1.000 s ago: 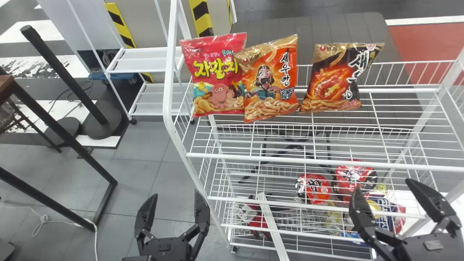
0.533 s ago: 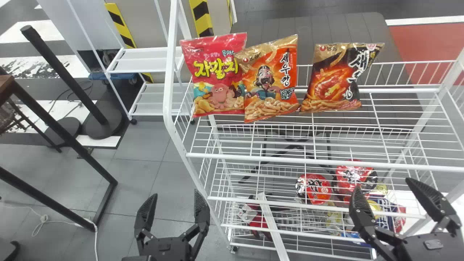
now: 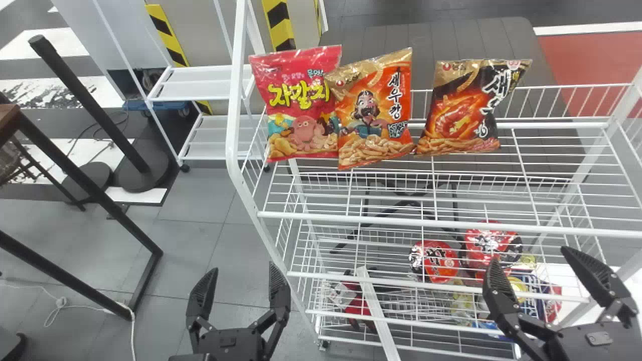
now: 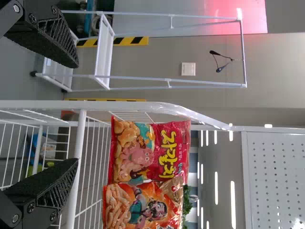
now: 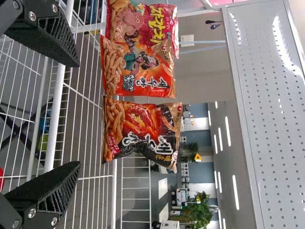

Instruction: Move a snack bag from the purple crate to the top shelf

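- Presently, three snack bags, pink (image 3: 303,103), orange (image 3: 373,110) and black (image 3: 464,108), stand along the back of the top shelf (image 3: 441,223); which one, if any, comes from the purple crate cannot be told.
- Left gripper (image 3: 243,267), low before the rack, has its jaws spread around nothing; the right gripper (image 3: 530,254), lower right in the head view, matches it, jaws apart and unladen.
- Placing looks finished, in all likelihood; good handling now means drawing both arms straight back, clear of the white front rail, before any turn.
- The orange bag overlaps the pink one's edge, so a nudge to either could topple both.
- Should another bag be due, the open stretch right of the black bag offers the easiest landing: a light pinch at the top seam, base down first, a slow release.
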`<state>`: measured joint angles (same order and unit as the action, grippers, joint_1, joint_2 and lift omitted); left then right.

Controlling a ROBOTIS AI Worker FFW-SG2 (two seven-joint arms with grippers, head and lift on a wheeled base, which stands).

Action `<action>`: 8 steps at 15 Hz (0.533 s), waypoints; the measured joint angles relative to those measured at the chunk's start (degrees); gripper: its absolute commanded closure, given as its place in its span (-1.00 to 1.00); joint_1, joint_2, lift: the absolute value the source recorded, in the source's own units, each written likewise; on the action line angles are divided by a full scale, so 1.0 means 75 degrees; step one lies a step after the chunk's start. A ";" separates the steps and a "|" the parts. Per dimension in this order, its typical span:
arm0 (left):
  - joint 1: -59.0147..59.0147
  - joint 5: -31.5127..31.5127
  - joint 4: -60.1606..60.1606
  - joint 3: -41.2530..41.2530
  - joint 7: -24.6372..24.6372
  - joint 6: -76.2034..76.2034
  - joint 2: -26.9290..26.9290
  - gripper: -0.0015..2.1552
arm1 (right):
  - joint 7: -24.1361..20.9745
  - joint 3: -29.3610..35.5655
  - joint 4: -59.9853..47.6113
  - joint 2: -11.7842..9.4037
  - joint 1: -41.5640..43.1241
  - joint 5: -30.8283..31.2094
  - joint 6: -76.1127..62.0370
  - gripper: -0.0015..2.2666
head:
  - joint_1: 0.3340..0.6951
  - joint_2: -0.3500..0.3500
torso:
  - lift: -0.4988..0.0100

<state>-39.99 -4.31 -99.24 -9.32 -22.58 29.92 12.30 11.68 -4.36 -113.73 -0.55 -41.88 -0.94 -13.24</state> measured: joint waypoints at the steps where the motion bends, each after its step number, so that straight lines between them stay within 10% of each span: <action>1: 0.0000 0.0000 0.0002 0.0000 0.0000 0.0000 -0.0004 -0.88 | -0.0066 -0.0033 0.0000 -0.0009 -0.0007 0.0006 0.0000 -0.95 | 1.00 0.56 | 0.90; 8: 0.0000 0.0000 0.0013 0.0000 -0.0012 0.0017 -0.0011 -0.88 | -0.0491 -0.0315 0.0000 -0.0110 -0.0029 0.0344 -0.0021 -0.96 | 1.00 0.62 | 0.79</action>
<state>-39.99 -4.31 -99.15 -9.32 -22.67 30.05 12.21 7.99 -6.73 -113.73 -1.37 -42.10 1.64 -13.40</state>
